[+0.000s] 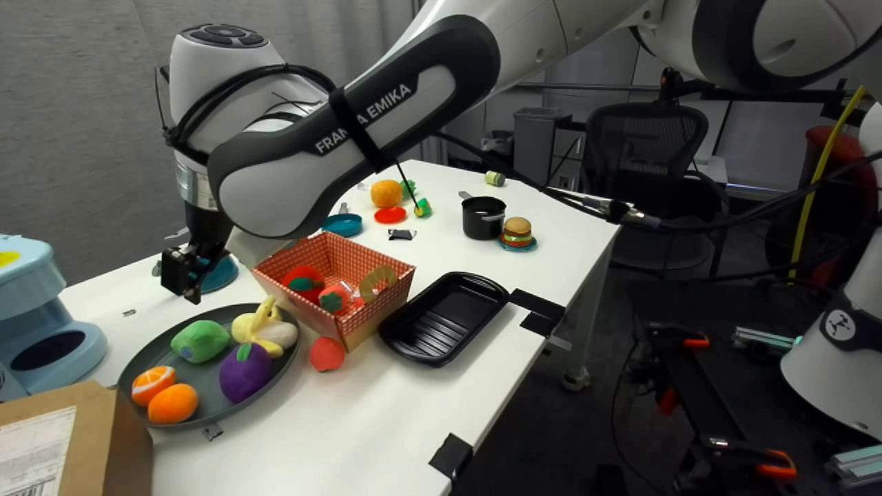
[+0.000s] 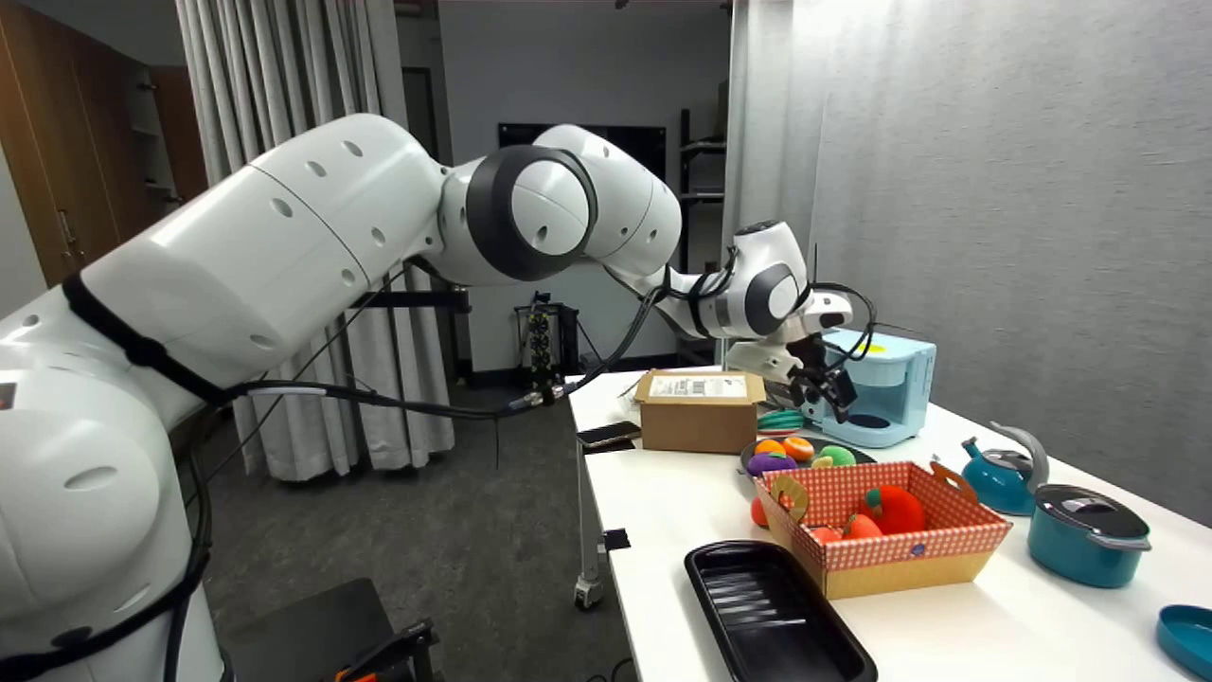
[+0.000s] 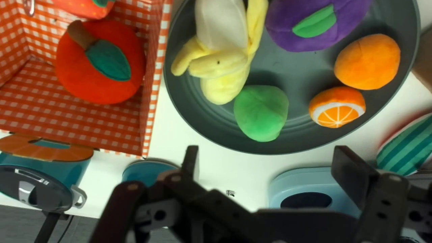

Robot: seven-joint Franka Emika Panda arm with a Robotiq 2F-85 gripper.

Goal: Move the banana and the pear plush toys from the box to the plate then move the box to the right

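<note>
Wrist view: gripper [image 3: 268, 160], jaws spread wide, nothing between them. Green pear plush [image 3: 261, 113] and peeled banana plush [image 3: 222, 55] lie on the grey plate [image 3: 288, 65]. Just beside it stands the red gingham box [image 3: 74, 116], holding a leafed red fruit toy [image 3: 101, 64]. Judged light, thin-walled, apt to buckle; recommend gripping its cutout handle [image 3: 50, 153] gently.

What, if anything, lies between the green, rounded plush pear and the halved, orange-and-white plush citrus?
In the wrist view, only a bare strip of the round, dark grey plate separates the pear from the citrus.
</note>
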